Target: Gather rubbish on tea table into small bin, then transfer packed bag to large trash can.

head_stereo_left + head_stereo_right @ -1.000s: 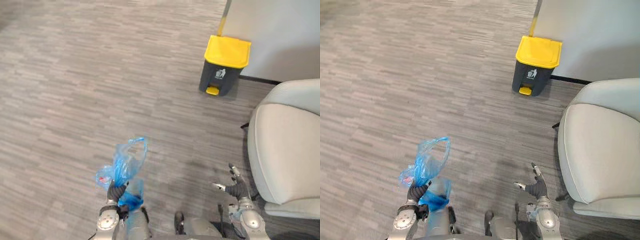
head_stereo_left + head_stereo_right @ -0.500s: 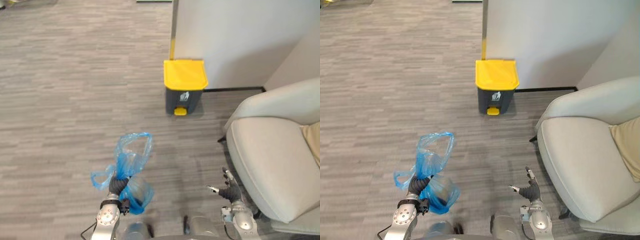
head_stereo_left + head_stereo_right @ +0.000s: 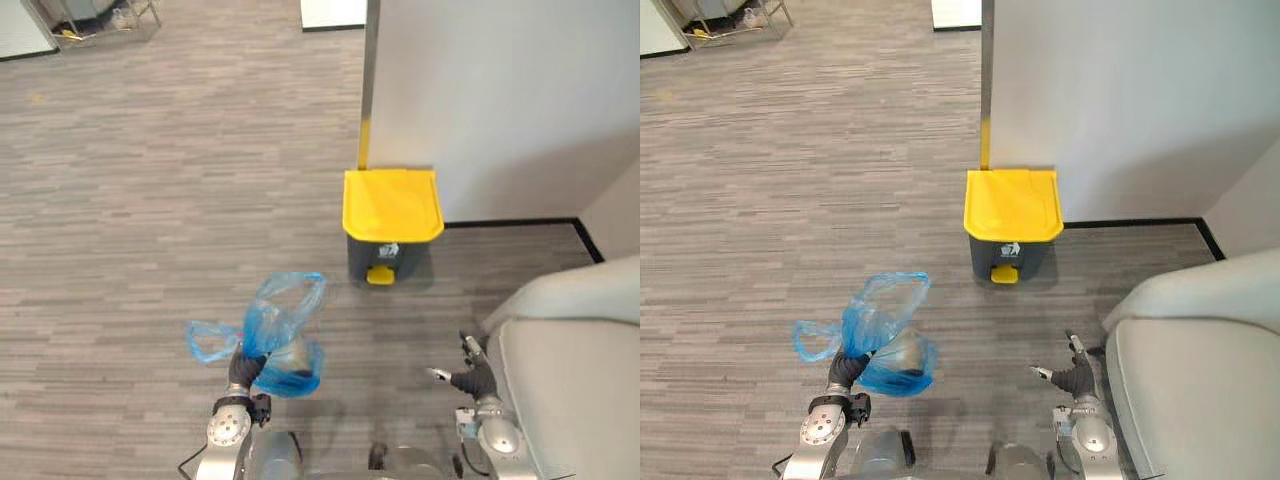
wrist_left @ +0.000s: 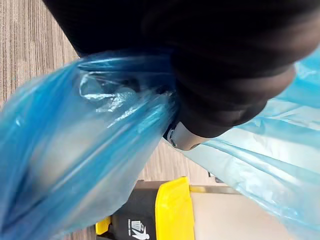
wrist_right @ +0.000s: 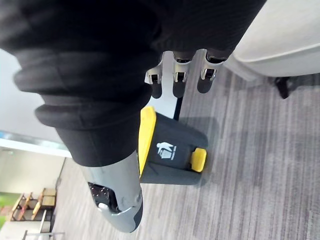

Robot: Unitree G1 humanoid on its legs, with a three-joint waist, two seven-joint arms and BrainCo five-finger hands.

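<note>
My left hand [image 3: 240,369] is shut on the gathered neck of a blue plastic rubbish bag [image 3: 283,330], held up above the floor at the lower left; the bag's body bulges beside the hand and its loose handles stick out to the left and upward. The left wrist view has the blue plastic [image 4: 70,150] bunched under that hand. A dark grey pedal bin with a closed yellow lid [image 3: 392,204] stands against a white wall ahead, right of the bag. My right hand [image 3: 472,380] hangs at the lower right, open and holding nothing, with the pedal bin [image 5: 170,150] past its fingers [image 5: 179,80].
A pale grey armchair [image 3: 575,360] fills the lower right, close beside my right hand. The white wall panel [image 3: 500,90] ends in a corner edge above the bin. Grey striped floor [image 3: 150,200] stretches left and far. A wire rack [image 3: 95,15] stands at the far upper left.
The camera has moved: the bin now sits nearer and more central, the armchair has slid lower in view. The bag stays in my left hand, its loose handles shifted.
</note>
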